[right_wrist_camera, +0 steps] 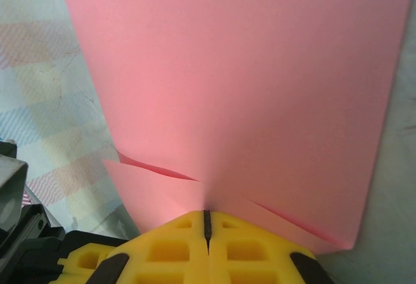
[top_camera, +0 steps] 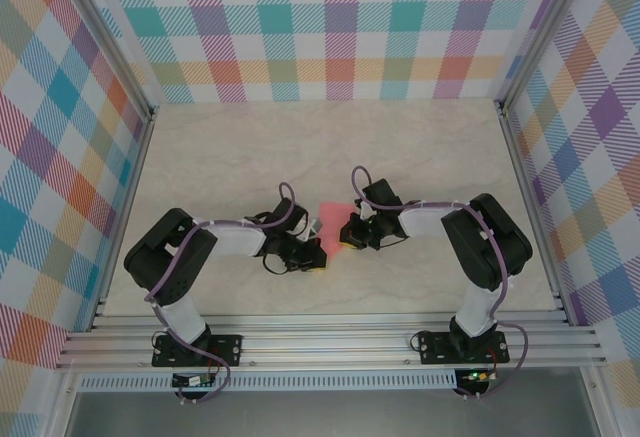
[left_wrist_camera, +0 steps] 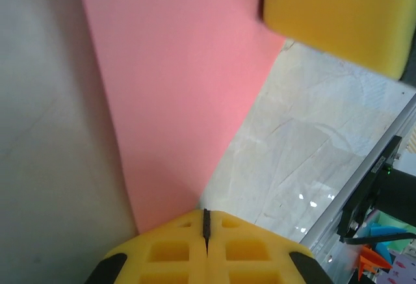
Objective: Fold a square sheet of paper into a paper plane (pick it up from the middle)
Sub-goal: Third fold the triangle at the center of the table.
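Both arms are holding the square sheet of paper (top_camera: 334,217) over the middle of the marbled table (top_camera: 250,147). The left gripper (left_wrist_camera: 207,224) is pinching one pink edge, its yellow fingers pressed together. The right gripper (right_wrist_camera: 207,222) is clamping the opposite edge just as tightly (a fold is showing beside its pads). Bare tabletop is lying open toward the chequered back wall (top_camera: 330,27).

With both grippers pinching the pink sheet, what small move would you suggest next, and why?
Probably ease them toward each other to deepen the fold: the left gripper and right gripper are both shut on the square sheet of paper between them.
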You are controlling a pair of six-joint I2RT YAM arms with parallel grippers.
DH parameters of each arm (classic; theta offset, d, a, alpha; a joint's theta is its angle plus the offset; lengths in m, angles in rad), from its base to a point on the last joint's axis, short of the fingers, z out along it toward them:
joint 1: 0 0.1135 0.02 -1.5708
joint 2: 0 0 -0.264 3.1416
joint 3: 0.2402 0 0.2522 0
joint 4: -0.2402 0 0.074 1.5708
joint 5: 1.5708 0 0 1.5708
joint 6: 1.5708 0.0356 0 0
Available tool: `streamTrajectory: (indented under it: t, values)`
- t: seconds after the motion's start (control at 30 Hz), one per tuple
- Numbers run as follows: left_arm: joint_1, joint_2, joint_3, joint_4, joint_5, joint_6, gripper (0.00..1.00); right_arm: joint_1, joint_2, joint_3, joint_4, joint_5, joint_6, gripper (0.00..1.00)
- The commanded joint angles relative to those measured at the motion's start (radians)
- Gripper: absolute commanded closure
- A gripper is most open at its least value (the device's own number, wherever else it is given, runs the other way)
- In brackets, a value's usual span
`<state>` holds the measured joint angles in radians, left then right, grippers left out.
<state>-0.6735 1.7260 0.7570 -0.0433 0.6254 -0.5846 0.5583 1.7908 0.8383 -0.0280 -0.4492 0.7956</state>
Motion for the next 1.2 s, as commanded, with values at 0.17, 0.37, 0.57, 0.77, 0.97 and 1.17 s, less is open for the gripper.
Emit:
streamTrajectory:
  t: [0.17,0.37,0.57,0.77,0.97,1.17]
  values:
    - [-0.003,-0.058,-0.076,-0.141,0.025,-0.034,0.95,-0.003,0.055,-0.013,-0.105,0.115,-0.016,0.96]
    - [0.006,-0.230,-0.051,-0.126,-0.001,-0.048,0.94,-0.001,0.053,-0.011,-0.106,0.113,-0.015,0.96]
    - [0.022,-0.225,0.025,-0.077,-0.066,-0.061,0.92,-0.002,0.056,-0.008,-0.104,0.110,-0.010,0.96]
    - [0.022,-0.066,0.082,-0.006,-0.046,-0.070,0.91,-0.002,0.061,-0.004,-0.094,0.101,-0.005,0.95]
    - [0.022,0.033,0.084,-0.037,-0.051,-0.044,0.92,-0.002,0.051,0.005,-0.106,0.104,-0.006,0.95]
    - [0.022,0.052,0.038,-0.114,-0.111,-0.001,0.98,-0.005,0.005,0.032,-0.127,0.098,-0.017,0.93]
